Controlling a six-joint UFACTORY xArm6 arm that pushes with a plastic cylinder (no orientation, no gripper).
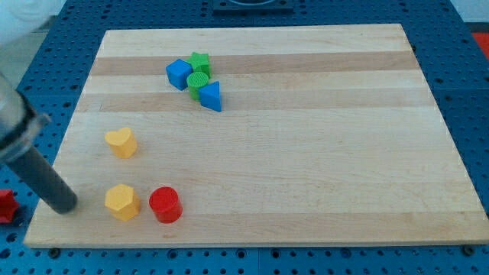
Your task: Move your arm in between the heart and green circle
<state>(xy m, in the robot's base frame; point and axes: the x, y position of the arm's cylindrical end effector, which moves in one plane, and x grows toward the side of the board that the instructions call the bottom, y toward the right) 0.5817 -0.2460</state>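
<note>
The yellow heart [121, 142] lies on the wooden board at the view's left. The green circle [198, 83] sits near the view's top in a tight cluster with a blue cube [179, 73], a green star [200, 62] and a blue triangle [212, 95]. My tip [64, 205] rests at the board's left edge near the view's bottom, left of the yellow hexagon [121, 202] and below-left of the heart. The tip touches no block.
A red cylinder [164, 204] stands just right of the yellow hexagon near the board's bottom edge. A small red object [6, 206] lies off the board at the view's left. Blue perforated table surrounds the board [306, 153].
</note>
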